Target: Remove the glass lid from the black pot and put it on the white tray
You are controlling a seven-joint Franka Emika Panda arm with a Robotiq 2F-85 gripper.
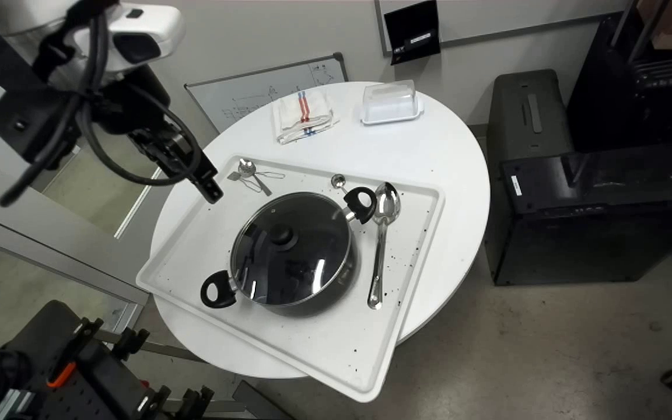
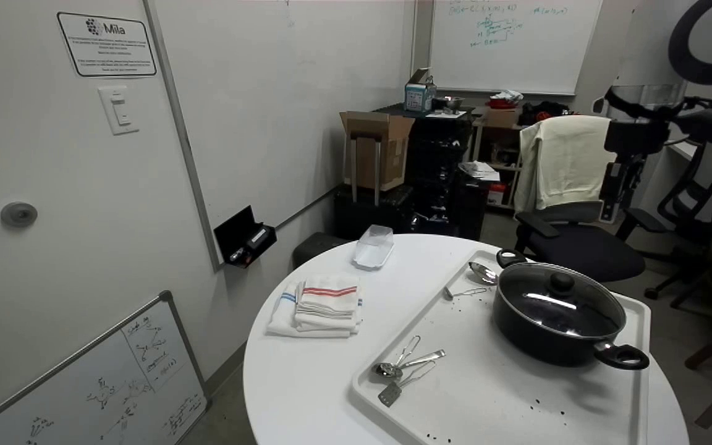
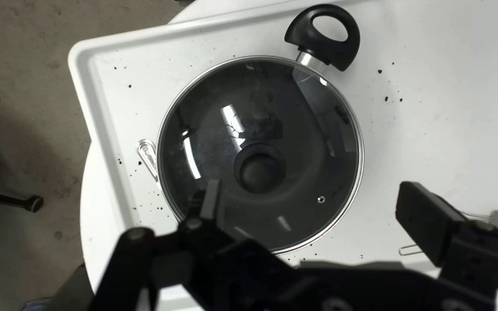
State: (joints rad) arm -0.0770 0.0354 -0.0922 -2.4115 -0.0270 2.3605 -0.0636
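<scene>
The glass lid (image 1: 318,233) (image 2: 584,309) (image 3: 305,129), with its metal rim and dark knob, sits on the black pot (image 1: 339,286) (image 2: 535,340). In the wrist view the pot shows mainly by its glass lid, with a side handle (image 3: 344,47). The pot stands on the white tray (image 1: 324,344) (image 2: 492,389) (image 3: 443,99), which lies on the round table. My gripper (image 1: 210,192) (image 2: 608,213) (image 3: 311,188) is open and empty, above the pot and apart from the lid. In the wrist view its fingers are wide apart; the left one overlaps the lid near the knob, the right one lies beyond the rim.
A large metal spoon (image 1: 380,251) lies on the tray beside the pot. Small utensils (image 1: 248,169) (image 2: 399,371) lie near a tray corner. Folded towels (image 1: 304,116) (image 2: 328,306) and a clear-covered dish (image 1: 391,105) (image 2: 373,247) are on the table beyond the tray.
</scene>
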